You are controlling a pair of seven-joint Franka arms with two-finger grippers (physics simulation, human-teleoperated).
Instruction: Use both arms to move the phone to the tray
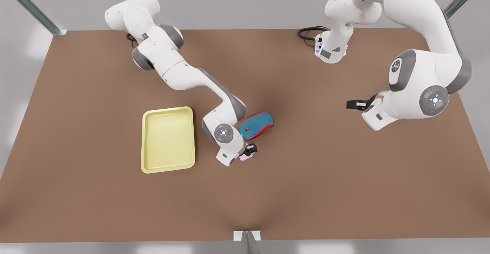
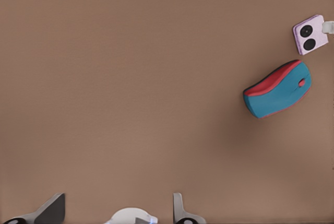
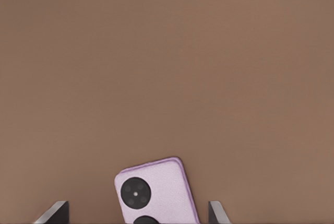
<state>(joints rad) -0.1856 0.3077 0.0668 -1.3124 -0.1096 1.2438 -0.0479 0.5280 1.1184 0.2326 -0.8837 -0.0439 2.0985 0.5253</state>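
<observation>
While the brown counter (image 1: 314,177) is lit evenly, the phone (image 3: 156,192) is straddled by the wide right gripper (image 1: 250,149); the left gripper (image 1: 354,104) is spread wide apart, waiting.

The left gripper (image 2: 117,208) hangs open over bare counter (image 2: 130,78). Well apart lie the mouse (image 2: 277,89) and, just beyond, the phone (image 2: 310,34), perhaps touched by something white.
</observation>
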